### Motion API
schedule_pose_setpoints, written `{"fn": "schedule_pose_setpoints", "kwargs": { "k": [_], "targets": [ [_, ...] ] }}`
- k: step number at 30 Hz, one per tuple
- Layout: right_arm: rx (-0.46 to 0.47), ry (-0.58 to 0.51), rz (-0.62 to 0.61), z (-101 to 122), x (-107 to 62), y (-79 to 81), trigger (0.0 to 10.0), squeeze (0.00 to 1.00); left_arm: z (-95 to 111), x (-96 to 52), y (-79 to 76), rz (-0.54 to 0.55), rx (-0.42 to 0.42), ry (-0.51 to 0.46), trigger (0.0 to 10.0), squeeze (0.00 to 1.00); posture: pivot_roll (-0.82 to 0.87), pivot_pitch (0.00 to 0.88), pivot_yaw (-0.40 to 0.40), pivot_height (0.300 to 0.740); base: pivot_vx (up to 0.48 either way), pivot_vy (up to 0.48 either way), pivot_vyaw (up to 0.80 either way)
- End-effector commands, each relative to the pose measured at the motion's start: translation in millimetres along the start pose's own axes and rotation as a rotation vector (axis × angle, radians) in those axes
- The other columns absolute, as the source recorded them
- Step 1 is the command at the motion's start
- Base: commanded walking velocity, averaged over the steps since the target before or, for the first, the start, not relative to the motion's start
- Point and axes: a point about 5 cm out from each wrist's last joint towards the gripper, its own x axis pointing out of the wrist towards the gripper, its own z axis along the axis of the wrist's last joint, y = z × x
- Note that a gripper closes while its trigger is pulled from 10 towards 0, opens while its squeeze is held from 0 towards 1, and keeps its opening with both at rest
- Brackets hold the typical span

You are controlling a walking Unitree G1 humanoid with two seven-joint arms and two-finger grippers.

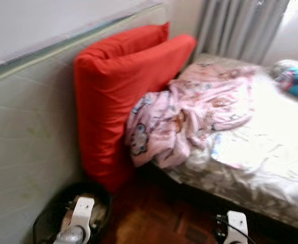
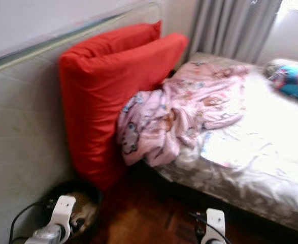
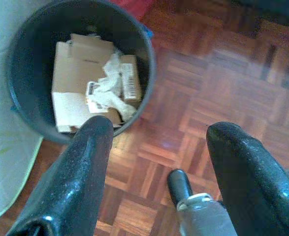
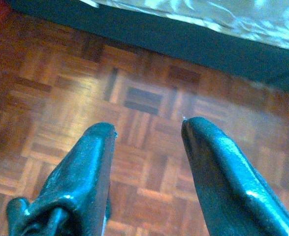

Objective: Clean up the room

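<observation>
Left wrist view: left gripper is held spread over parquet beside the bin of cardboard; right gripper is spread too. Pink blanket is heaped on the bed, against red cushions.

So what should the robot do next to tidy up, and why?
Probably step toward the bed and reach the right gripper for the pink blanket. The blanket lies crumpled, hanging over the bed's edge against the red cushion. Both grippers are open and empty, low over the wooden floor, the left gripper near the bin.
</observation>
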Motion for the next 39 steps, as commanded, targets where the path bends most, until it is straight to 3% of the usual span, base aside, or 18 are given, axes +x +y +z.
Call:
{"fn": "schedule_pose_setpoints", "kwargs": {
  "k": [1,17,31,39],
  "targets": [
    [-0.004,0.004,-0.003,-0.5,-0.2,-2.0,10.0,0.00,-0.1,0.5,-2.3,-0.005,-0.002,0.011,10.0,0.00,-0.02,0.000,-0.041,0.740,0.000,0.000,-0.73],
    [-0.005,0.006,0.006,-0.7,-0.3,-1.8,10.0,0.00,-1.2,0.4,-3.7,-0.015,-0.041,0.011,10.0,0.00,-0.02,0.002,-0.040,0.740,0.000,0.000,-0.72],
    [0.005,-0.009,0.010,1.6,-0.1,-1.9,10.0,0.00,0.7,0.7,-3.8,-0.011,-0.053,0.000,10.0,0.00,-0.02,0.019,-0.041,0.740,0.000,0.000,0.00],
    [0.003,-0.008,0.015,1.8,-0.1,-1.6,10.0,0.00,0.8,0.7,-3.6,-0.010,-0.054,0.000,10.0,0.00,-0.02,0.023,-0.042,0.740,0.298,0.000,0.00]
  ]
}}
